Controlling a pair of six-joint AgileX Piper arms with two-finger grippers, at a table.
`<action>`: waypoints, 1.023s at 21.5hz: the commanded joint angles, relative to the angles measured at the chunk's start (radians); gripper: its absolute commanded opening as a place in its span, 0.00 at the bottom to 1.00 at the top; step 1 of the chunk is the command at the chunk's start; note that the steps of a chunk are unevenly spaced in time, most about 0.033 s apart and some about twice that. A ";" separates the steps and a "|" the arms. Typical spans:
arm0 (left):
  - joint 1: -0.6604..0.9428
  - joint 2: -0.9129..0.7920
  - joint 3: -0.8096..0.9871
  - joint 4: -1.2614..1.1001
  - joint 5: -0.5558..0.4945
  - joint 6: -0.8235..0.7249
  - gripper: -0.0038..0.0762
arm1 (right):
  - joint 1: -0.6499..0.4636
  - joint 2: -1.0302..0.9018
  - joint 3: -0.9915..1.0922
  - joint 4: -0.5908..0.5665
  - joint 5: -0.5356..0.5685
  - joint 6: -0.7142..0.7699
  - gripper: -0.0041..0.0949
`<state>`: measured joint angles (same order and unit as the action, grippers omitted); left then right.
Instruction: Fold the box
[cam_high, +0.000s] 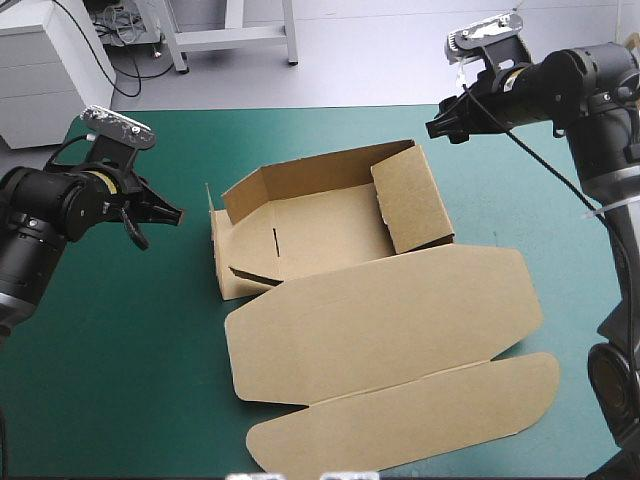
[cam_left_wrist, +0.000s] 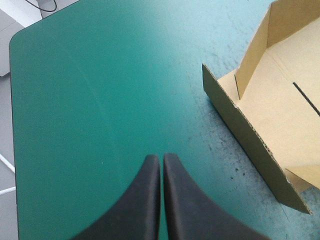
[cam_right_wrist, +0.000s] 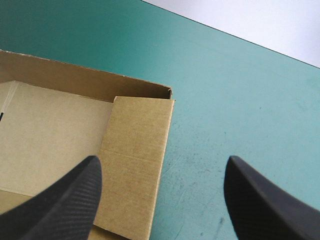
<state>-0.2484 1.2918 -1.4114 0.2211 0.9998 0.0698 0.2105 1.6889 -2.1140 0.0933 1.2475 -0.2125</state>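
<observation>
The brown box (cam_high: 330, 225) lies mid-table as an open tray, its far wall raised and its right side panel folded inward. Its lid (cam_high: 390, 350) lies flat toward the near edge. My left gripper (cam_high: 178, 214) hovers left of the tray's left wall, shut and holding nothing. In the left wrist view the gripper (cam_left_wrist: 161, 159) points over bare cover, with the box (cam_left_wrist: 270, 120) off to one side. My right gripper (cam_high: 435, 128) hangs above the box's far right corner. The right wrist view shows the gripper (cam_right_wrist: 162, 167) open over that box corner (cam_right_wrist: 135, 145).
The teal-green cover (cam_high: 120, 350) lies bare left of the box. The table's far edge (cam_high: 300, 107) runs just behind the tray, and its far left corner (cam_left_wrist: 15, 40) shows ahead of my left gripper. The lid's flap reaches close to the near edge.
</observation>
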 joint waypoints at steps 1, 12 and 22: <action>0.001 -0.027 -0.027 0.001 -0.049 -0.013 0.05 | -0.004 -0.021 -0.007 -0.009 -0.043 0.000 0.69; 0.001 -0.027 -0.027 -0.003 -0.049 -0.013 0.05 | -0.004 0.268 0.070 0.060 -0.045 -0.023 0.69; 0.001 -0.027 -0.027 -0.028 -0.033 -0.013 0.05 | -0.004 0.343 0.070 0.070 -0.090 -0.047 0.67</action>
<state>-0.2484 1.2918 -1.4114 0.1926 1.0062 0.0698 0.2105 2.0907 -2.0220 0.1499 1.2022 -0.2443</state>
